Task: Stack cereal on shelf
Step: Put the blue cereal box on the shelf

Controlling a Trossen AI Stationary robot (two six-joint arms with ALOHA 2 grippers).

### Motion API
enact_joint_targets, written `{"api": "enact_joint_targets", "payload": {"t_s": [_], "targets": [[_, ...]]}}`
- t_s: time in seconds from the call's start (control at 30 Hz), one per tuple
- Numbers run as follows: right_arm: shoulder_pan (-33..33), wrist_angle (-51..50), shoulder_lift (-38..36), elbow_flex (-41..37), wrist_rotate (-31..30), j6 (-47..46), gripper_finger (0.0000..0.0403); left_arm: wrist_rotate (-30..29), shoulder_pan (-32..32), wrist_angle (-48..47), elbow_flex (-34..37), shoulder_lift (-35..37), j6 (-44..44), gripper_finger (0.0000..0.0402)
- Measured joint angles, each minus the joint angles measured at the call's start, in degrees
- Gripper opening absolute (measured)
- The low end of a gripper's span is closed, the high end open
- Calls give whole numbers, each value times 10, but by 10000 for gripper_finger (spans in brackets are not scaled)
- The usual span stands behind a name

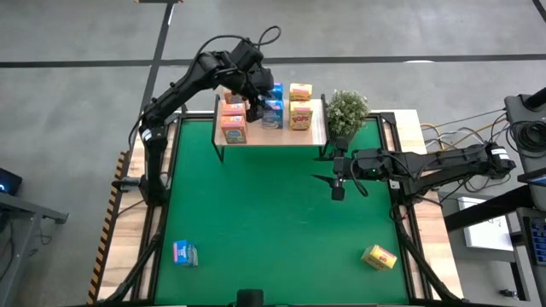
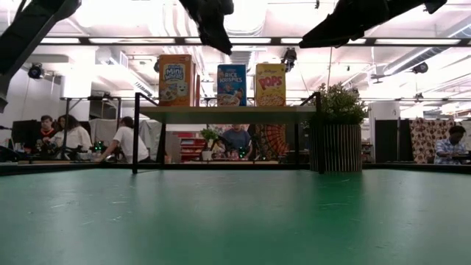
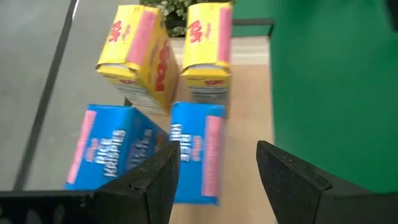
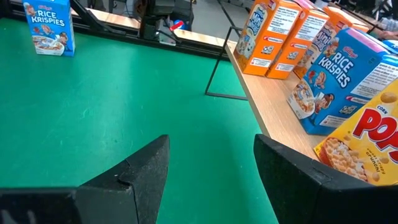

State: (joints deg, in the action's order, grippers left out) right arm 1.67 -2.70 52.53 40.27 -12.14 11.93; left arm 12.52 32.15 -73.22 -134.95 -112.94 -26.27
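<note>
We look down on a green mat (image 1: 273, 222) with a low wooden shelf (image 1: 273, 135) at its far edge; we place everything by that shelf.

On the shelf stand seven small cereal boxes: orange-pink boxes (image 1: 233, 128) at its left end, blue boxes (image 1: 273, 113) in the middle, yellow boxes (image 1: 299, 115) toward its right end. From table height, one orange-pink, one blue and one yellow front stand upright in a row. In the left wrist view, the blue and yellow boxes stand in pairs, one behind the other, and the rear ones look tilted.

Two boxes are not shelved yet. A blue box (image 1: 185, 253) stands well away from the shelf, near the mat's front left corner. A yellow box (image 1: 379, 257) lies well away too, near the front right corner.

The left gripper (image 1: 256, 101) hovers over the shelf, just above the blue boxes. Its fingers (image 3: 149, 180) are spread apart and we see nothing between them; the nearest blue box sits just beyond the tips.

The right gripper (image 1: 338, 183) waits over the mat, just off the shelf's right end, beside a potted plant (image 1: 346, 111). Its fingers are parted and hold nothing.

We judge these boxes light, thin cardboard that dents under a hard squeeze, with printed faces that may be a little slick. A gentle pinch across the narrow sides, near the middle, should keep one from swinging.
</note>
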Motion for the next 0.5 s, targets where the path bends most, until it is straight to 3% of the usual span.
{"api": "enact_joint_targets", "payload": {"t_s": [0.23, 0.5], "targets": [[0, 0, 0, 0, 0, 2, 224, 20, -54, -34, 9, 27, 84, 195], [0, 6, 0, 0, 0, 27, 224, 15, -157, -172, 15, 27, 276, 195]]}}
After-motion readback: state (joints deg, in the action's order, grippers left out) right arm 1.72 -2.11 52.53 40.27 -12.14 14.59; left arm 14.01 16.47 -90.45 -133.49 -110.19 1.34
